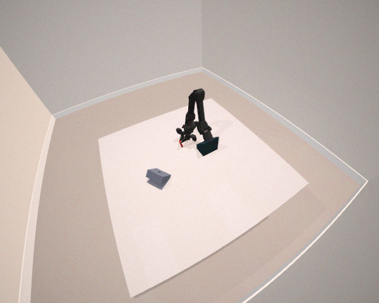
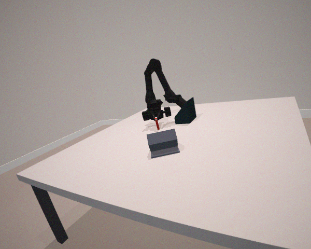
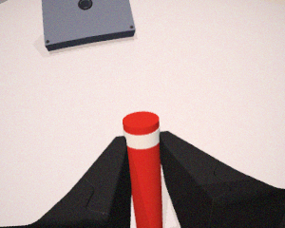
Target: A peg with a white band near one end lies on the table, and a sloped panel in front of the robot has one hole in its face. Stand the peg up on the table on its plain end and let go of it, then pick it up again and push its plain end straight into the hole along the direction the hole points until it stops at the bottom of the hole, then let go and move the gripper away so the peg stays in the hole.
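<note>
The red peg [image 1: 181,144] [image 2: 157,124] [image 3: 145,185] is nearly upright, with its white-banded end up and its plain end down. My gripper [image 1: 180,141] [image 2: 156,118] [image 3: 142,143] is shut on it just below the white band, with one finger on each side in the wrist view. The peg's plain end is at or just above the table; I cannot tell whether it touches. The grey-blue sloped panel [image 1: 156,178] [image 2: 162,138] [image 3: 87,24] stands apart from the peg. Its round hole [image 1: 159,172] [image 3: 85,4] shows dark and empty; the exterior view does not show the hole.
A dark teal block [image 1: 208,146] [image 2: 186,113] with a slanted outline stands close beside the arm's base. The white table [image 1: 196,208] [image 2: 203,174] carries the arm, the block and the panel. The table's near edge shows in the exterior view.
</note>
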You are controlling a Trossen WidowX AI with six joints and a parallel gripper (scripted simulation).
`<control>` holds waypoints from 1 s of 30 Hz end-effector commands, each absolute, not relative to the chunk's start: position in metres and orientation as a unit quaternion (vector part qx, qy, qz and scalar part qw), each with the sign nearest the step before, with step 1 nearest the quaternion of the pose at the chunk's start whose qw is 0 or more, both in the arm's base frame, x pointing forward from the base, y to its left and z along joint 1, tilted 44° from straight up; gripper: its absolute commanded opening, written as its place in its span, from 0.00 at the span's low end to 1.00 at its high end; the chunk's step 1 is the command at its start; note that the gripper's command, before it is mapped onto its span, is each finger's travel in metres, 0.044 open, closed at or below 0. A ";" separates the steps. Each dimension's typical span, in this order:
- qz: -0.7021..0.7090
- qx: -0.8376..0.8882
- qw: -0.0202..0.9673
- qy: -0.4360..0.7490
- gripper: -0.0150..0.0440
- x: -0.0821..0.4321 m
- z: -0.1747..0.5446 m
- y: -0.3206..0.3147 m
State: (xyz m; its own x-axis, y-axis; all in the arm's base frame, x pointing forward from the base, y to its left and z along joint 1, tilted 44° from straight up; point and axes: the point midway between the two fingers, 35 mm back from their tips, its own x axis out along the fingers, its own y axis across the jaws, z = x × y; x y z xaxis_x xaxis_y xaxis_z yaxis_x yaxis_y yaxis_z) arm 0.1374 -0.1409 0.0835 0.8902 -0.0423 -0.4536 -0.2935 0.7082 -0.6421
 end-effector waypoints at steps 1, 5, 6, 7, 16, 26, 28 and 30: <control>0.070 -0.375 0.897 0.224 0.34 0.136 0.083 -0.142; 0.071 -0.376 0.897 0.221 0.34 0.135 0.083 -0.142; 0.071 -0.376 0.897 0.220 0.34 0.135 0.083 -0.142; 0.071 -0.376 0.897 0.220 0.34 0.135 0.082 -0.142; 0.072 -0.377 0.899 0.213 0.34 0.134 0.082 -0.143; 0.073 -0.378 0.900 0.205 0.34 0.132 0.082 -0.143; 0.074 -0.378 0.900 0.203 0.34 0.132 0.082 -0.143; 0.074 -0.378 0.901 0.201 0.34 0.132 0.082 -0.143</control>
State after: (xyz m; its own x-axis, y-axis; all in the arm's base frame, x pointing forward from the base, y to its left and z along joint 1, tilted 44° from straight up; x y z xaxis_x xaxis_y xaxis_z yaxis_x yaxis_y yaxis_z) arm 0.1331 -0.1413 0.0827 0.9086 -0.0182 -0.4172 -0.2851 0.7029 -0.6516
